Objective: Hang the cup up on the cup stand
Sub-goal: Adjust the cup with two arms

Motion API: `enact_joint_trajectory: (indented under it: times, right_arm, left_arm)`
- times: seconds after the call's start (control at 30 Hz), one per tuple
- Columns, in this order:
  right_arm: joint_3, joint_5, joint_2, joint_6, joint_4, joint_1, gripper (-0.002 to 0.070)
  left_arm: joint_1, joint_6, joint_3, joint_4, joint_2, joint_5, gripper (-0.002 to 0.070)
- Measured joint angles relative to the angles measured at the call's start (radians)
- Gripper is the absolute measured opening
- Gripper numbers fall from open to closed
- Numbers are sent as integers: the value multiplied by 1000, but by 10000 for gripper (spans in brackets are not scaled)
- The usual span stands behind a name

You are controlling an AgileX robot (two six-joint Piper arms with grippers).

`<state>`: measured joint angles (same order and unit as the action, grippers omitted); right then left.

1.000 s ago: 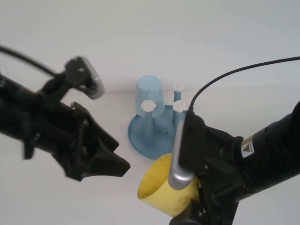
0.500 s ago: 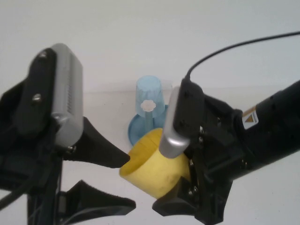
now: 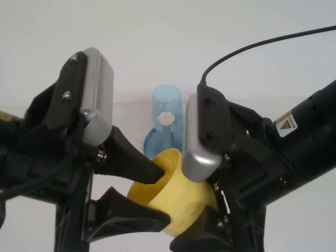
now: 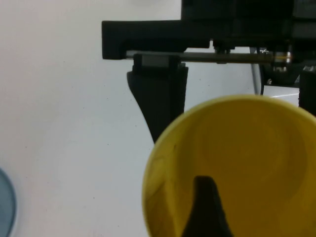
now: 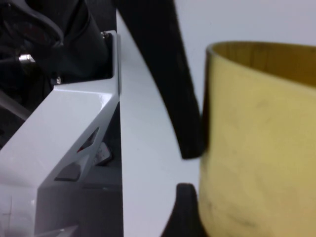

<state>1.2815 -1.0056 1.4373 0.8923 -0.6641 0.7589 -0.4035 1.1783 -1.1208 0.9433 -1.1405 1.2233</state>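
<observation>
Holding the small plain yellow plastic cup [image 3: 181,197] above the white table [image 3: 252,47], the right gripper [image 3: 207,231] is sitting low in the middle of the high view. The cup is lying on its side in the air, with its open mouth turned toward the robot's left. The right gripper's fingers are mostly hiding under the cup and behind its silver wrist camera [image 3: 202,128], so only their dark lower parts are showing.

The left gripper [image 3: 149,197] is coming at the cup from the left, with its fingers spread apart. One black finger [image 3: 134,160] is poking into the mouth of the cup and the other finger [image 3: 134,218] is lying under the rim on the outside. I cannot tell if they are pressing on the rim. In the left wrist view the yellow cup [image 4: 232,168] is filling much of the picture, with one dark fingertip [image 4: 205,207] inside it. In the right wrist view only one side of the yellow cup [image 5: 259,143] is showing, and the rest is cut off.

The round blue cup stand [image 3: 155,144] is standing farther back on the table, just behind the cup. Most of it is hiding behind the two arms. One peg with a white flower cap [image 3: 167,117] is peeking out. A light blue see-through cup [image 3: 167,105] is sitting upside down on a peg behind it.
</observation>
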Motion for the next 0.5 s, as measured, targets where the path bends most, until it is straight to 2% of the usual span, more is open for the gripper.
enact_joint_trajectory:
  times: [0.5]
  right_arm:
    - [0,48,10,10,-25,0,566]
  left_arm:
    - [0,21,0,51,-62,8,460]
